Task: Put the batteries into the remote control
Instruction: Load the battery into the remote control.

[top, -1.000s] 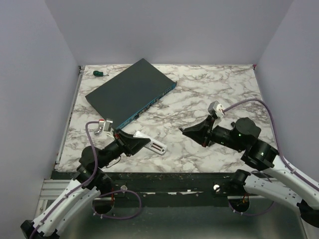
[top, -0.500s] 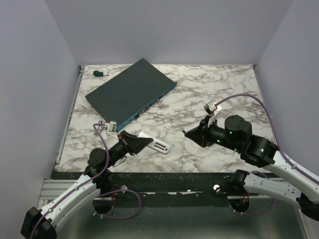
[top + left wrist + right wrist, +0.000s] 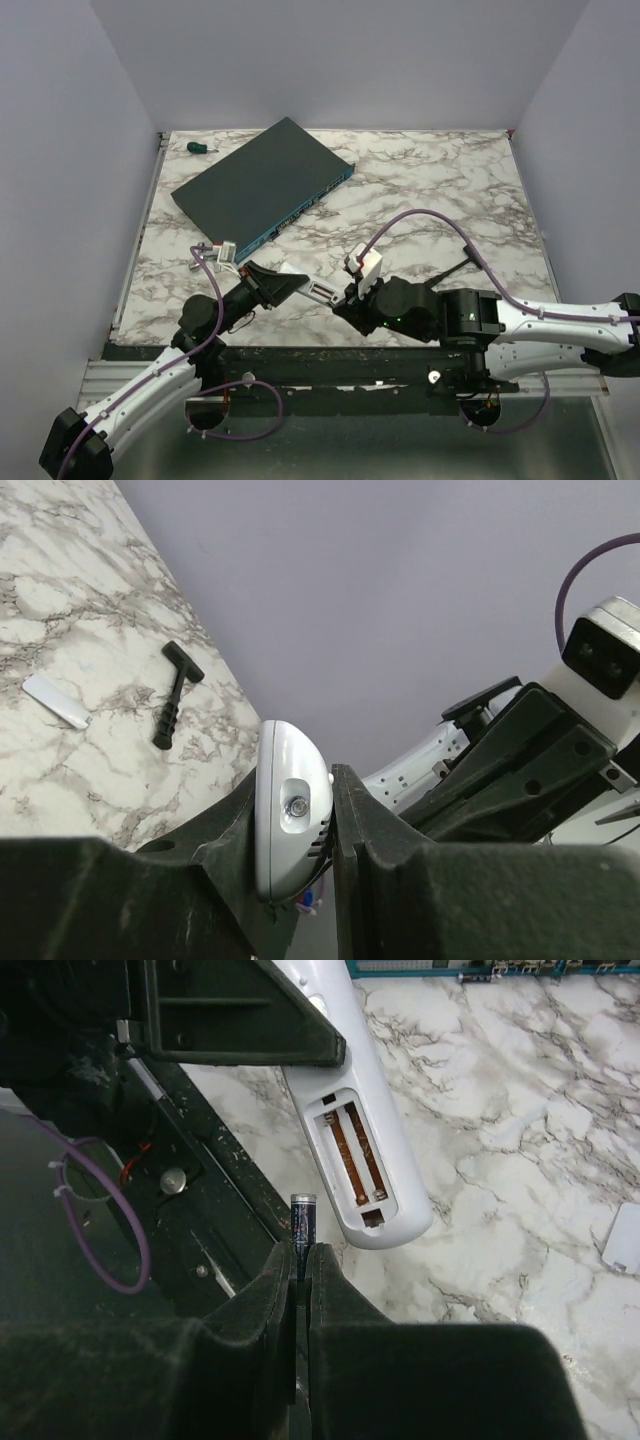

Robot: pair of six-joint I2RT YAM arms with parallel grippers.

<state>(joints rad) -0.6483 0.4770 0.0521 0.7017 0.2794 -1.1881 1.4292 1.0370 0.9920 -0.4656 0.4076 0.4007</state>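
Since a second ago the right gripper [image 3: 350,300] has swung in from 3 o'clock to the front middle of the table [image 3: 440,180]. It now sits just beside the remote control [image 3: 314,291]. Its jaws are clenched on a small dark battery [image 3: 303,1218] that pokes out past the fingertips. The left gripper [image 3: 282,284] squeezes the remote control at 7 o'clock, with the battery slot open and facing up, showing its metal strips. A flat white piece [image 3: 624,1238], maybe the slot's lid, lies on the marble off toward 3 o'clock.
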